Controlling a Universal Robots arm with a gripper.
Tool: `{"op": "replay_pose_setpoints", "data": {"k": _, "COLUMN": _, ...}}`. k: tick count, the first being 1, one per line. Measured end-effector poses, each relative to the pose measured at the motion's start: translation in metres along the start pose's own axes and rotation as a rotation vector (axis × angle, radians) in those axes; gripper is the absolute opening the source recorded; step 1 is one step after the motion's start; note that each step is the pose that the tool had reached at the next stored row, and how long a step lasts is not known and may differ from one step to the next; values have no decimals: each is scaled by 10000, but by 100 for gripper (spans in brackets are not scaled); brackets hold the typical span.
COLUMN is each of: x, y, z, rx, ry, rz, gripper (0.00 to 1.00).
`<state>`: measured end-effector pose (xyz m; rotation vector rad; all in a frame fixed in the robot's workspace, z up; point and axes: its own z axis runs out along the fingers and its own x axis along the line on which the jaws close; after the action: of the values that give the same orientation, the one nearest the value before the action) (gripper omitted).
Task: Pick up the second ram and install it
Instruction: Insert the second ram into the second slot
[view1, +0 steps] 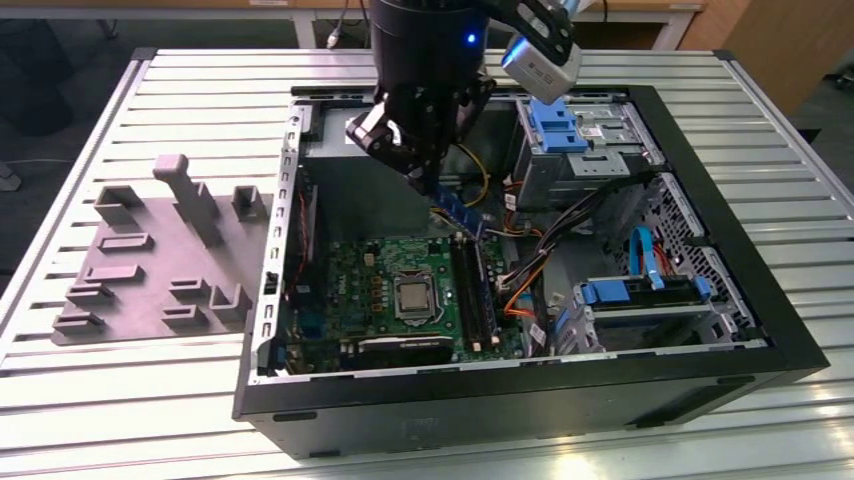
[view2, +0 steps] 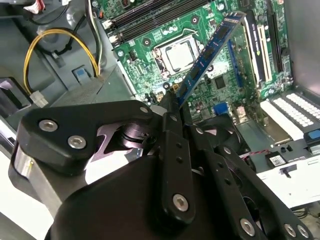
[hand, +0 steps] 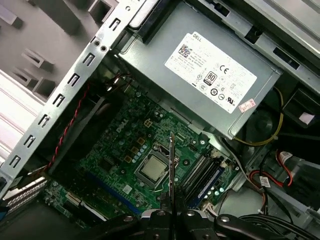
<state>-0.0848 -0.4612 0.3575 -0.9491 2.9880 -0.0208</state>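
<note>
Pinching the flat, narrow second ram (view2: 207, 57), black fingers (view2: 172, 107).

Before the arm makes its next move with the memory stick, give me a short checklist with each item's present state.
1. Second ram held in the gripper: ok, jaws closed on one end of it.
2. Stick clear of the motherboard: ok, in the exterior view it hangs above the board, not seated.
3. Stick lined up with a free black socket: cannot tell; it hangs tilted near the sockets.
4. Which sockets are already filled: cannot tell.
5. Orange and yellow cables clear of the sockets: ok, they run beside them, toward the exterior view's right.
6. Socket latches open: cannot tell.
</note>
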Motion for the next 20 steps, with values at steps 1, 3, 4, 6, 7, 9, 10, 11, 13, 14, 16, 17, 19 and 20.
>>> {"op": "replay_pose_setpoints", "data": {"k": 1, "x": 0, "y": 0, "z": 1, "rx": 1, "ry": 2, "rz": 174, "gripper": 14}}
{"op": "replay_pose_setpoints", "data": {"k": 3, "x": 0, "y": 0, "z": 4, "rx": 3, "ry": 9, "rz": 532, "gripper": 14}}
{"op": "replay_pose_setpoints", "data": {"k": 4, "x": 0, "y": 0, "z": 6, "rx": 4, "ry": 11, "rz": 713, "gripper": 14}}
{"op": "replay_pose_setpoints", "data": {"k": 6, "x": 0, "y": 0, "z": 10, "rx": 5, "ry": 18, "rz": 1089, "gripper": 14}}
{"op": "replay_pose_setpoints", "data": {"k": 7, "x": 0, "y": 0, "z": 12, "rx": 5, "ry": 20, "rz": 1270, "gripper": 14}}
{"op": "replay_pose_setpoints", "data": {"k": 9, "x": 0, "y": 0, "z": 17, "rx": 6, "ry": 26, "rz": 1629, "gripper": 14}}
{"op": "replay_pose_setpoints", "data": {"k": 10, "x": 0, "y": 0, "z": 19, "rx": 6, "ry": 28, "rz": 1808, "gripper": 14}}
{"op": "replay_pose_setpoints", "data": {"k": 11, "x": 0, "y": 0, "z": 22, "rx": 6, "ry": 30, "rz": 1988, "gripper": 14}}
{"op": "replay_pose_setpoints", "data": {"k": 13, "x": 0, "y": 0, "z": 27, "rx": 7, "ry": 36, "rz": 2358, "gripper": 14}}
{"op": "replay_pose_setpoints", "data": {"k": 14, "x": 0, "y": 0, "z": 29, "rx": 7, "ry": 39, "rz": 2545, "gripper": 14}}
{"op": "replay_pose_setpoints", "data": {"k": 16, "x": 0, "y": 0, "z": 34, "rx": 8, "ry": 44, "rz": 2904, "gripper": 14}}
{"op": "replay_pose_setpoints", "data": {"k": 17, "x": 0, "y": 0, "z": 37, "rx": 8, "ry": 47, "rz": 3084, "gripper": 14}}
{"op": "replay_pose_setpoints", "data": {"k": 19, "x": 0, "y": 0, "z": 42, "rx": 9, "ry": 52, "rz": 3444, "gripper": 14}}
{"op": "replay_pose_setpoints", "data": {"k": 20, "x": 0, "y": 0, "z": 45, "rx": 9, "ry": 55, "rz": 3622, "gripper": 14}}
